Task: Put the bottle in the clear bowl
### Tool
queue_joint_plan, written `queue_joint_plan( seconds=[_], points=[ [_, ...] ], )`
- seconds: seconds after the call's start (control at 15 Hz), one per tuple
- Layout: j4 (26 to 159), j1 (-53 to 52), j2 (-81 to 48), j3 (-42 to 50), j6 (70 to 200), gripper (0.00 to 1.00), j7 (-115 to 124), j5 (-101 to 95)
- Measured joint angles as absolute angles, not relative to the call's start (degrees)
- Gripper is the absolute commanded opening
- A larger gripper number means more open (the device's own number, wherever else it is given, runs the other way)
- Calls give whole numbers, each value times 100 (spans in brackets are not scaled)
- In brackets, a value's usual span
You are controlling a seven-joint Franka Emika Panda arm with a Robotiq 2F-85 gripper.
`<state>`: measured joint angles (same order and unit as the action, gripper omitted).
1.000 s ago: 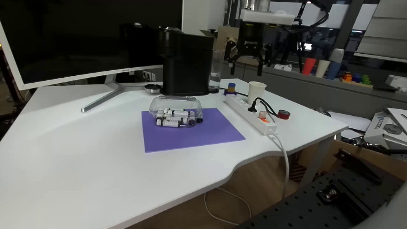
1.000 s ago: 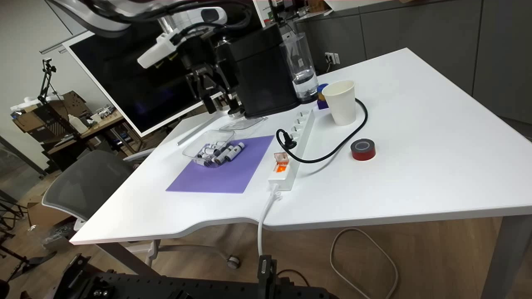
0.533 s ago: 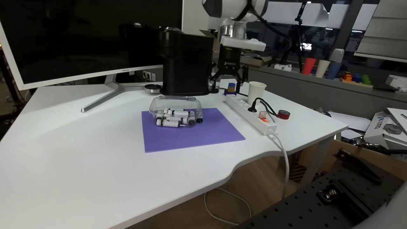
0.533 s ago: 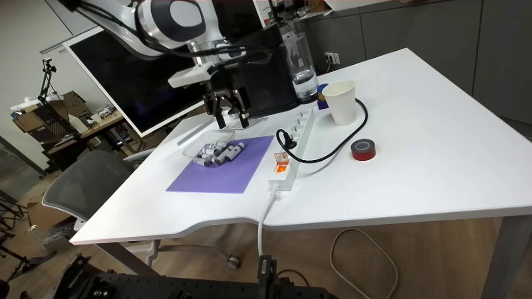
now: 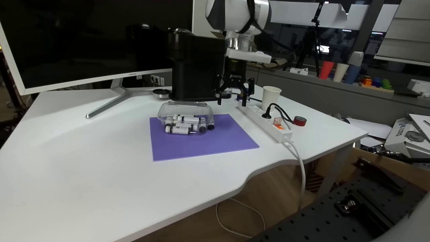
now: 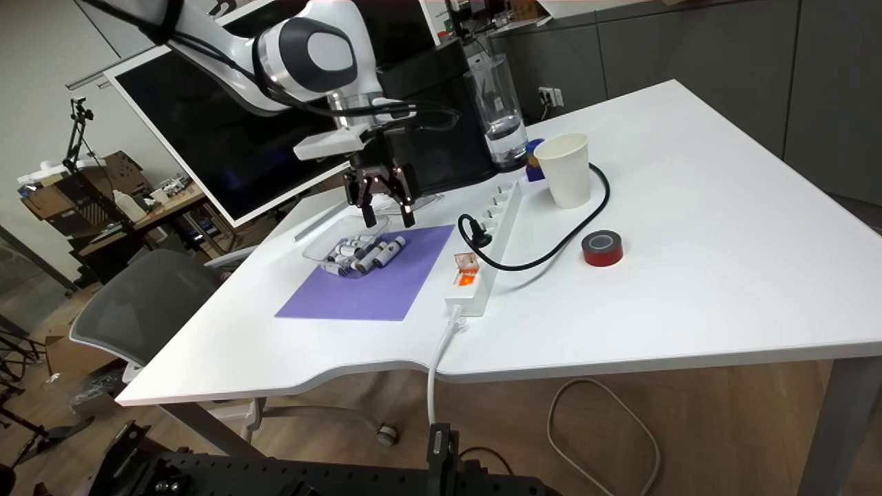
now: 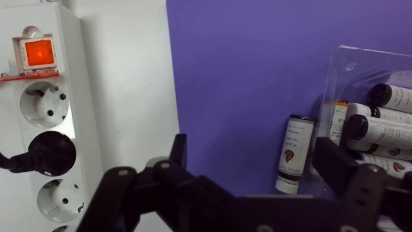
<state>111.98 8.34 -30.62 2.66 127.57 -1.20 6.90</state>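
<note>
A small white-labelled bottle [image 7: 294,148] with a white cap lies on the purple mat [image 7: 225,64], just outside the clear plastic bowl [image 7: 354,61]. The bottle also shows in an exterior view [image 6: 390,252]. The clear bowl shows in both exterior views [image 5: 184,107] [image 6: 337,234] and holds several similar bottles. My gripper [image 7: 252,153] is open and empty. It hovers above the mat's far part in both exterior views [image 5: 231,102] [image 6: 390,218]. In the wrist view the lone bottle appears between the fingers, below them and nearer the right finger. The right finger overlaps the bowl's edge from this angle.
A white power strip [image 5: 263,121] with a black plug runs beside the mat. A white cup [image 5: 270,95], a red and black tape roll [image 5: 300,121] and a black coffee machine [image 5: 198,67] stand on the table. A large monitor [image 5: 94,40] is behind.
My open gripper has come down and shifted, leftward in an exterior view and rightward in another, to a place low over the mat's far edge. The bottle and bowl have not moved.
</note>
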Motion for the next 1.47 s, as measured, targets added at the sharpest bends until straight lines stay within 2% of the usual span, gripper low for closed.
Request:
queue_joint_plan(
  seconds=[0.73, 1.47],
  points=[
    [11187, 1072, -3730, 134, 13520, 100, -354, 1489],
    [11147, 1079, -3784, -43, 13630, 100, -596, 1570]
  ],
)
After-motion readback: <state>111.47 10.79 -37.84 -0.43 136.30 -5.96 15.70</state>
